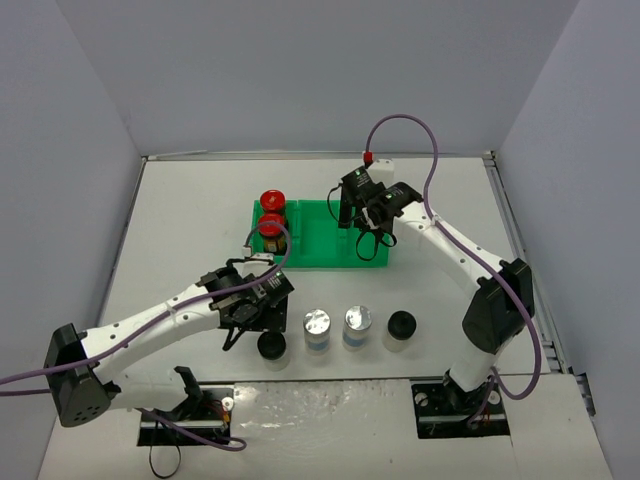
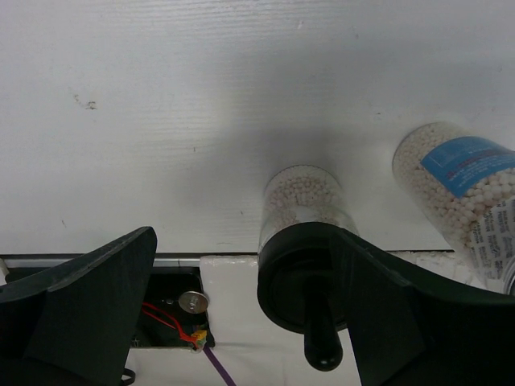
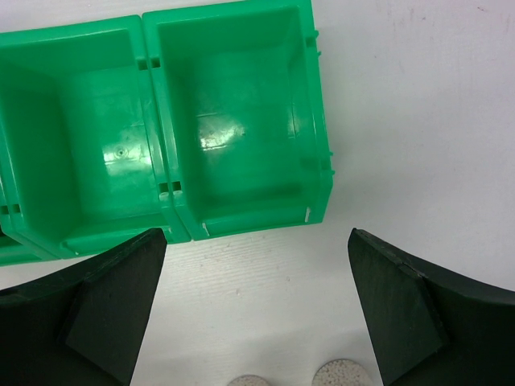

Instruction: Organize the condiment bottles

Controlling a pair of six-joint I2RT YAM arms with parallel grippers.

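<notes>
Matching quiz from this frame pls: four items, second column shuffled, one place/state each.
Column 1
1. red-capped jars
2. silver-capped jars
3. left gripper
4. right gripper

Column 2
A. open, at the right end of the tray
B. standing on the table, middle of the row
C. in the tray's left compartment
D. open, at the leftmost black-capped jar

Pairs: 1-C, 2-B, 3-D, 4-A
</notes>
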